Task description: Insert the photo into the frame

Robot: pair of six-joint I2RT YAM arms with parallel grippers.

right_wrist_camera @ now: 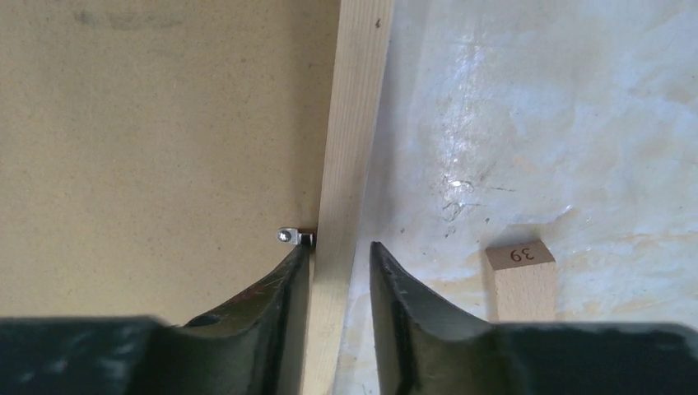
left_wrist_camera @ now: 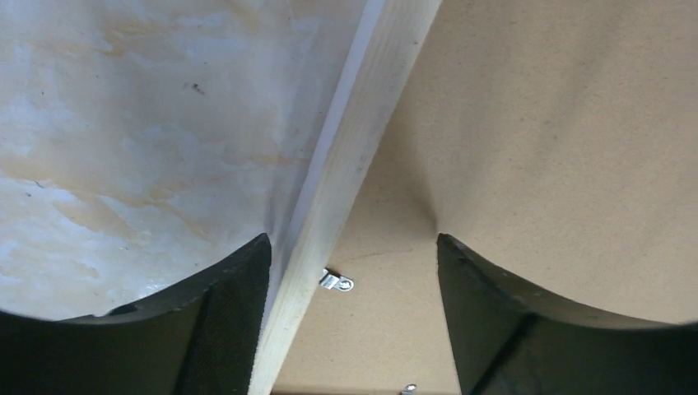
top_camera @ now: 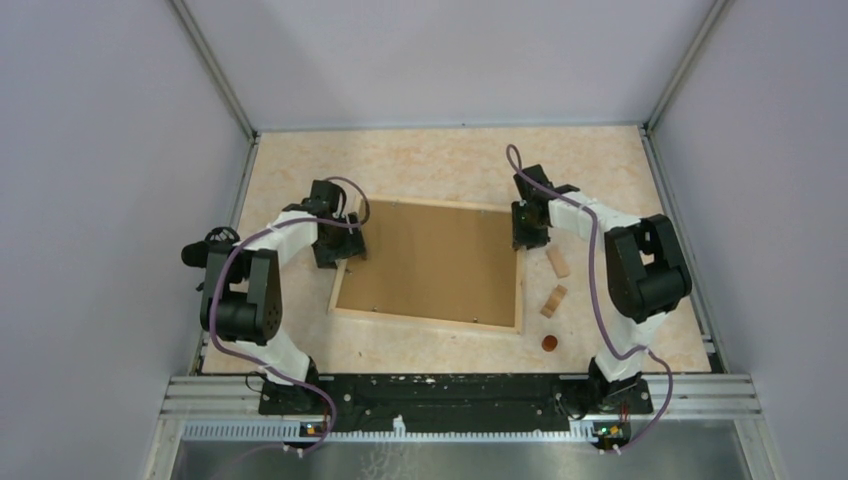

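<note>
Photo (top_camera: 430, 262) lies board-side up inside the frame (left_wrist_camera: 346, 164), between both jaws. Left jaws gape astride one slat; right jaws hug the other, clamp unclear. Best press evenly, then turn the nearby clip (right_wrist_camera: 288, 235) gently

The table (top_camera: 440, 160) has a pale marbled top, beige with orange. The frame (top_camera: 521, 290) lies flat near its middle, and the photo (top_camera: 430, 260) lies inside it, brown back up. Right of the frame lie two small wooden blocks (top_camera: 557, 262) and a round brown piece (top_camera: 549, 343).
</note>
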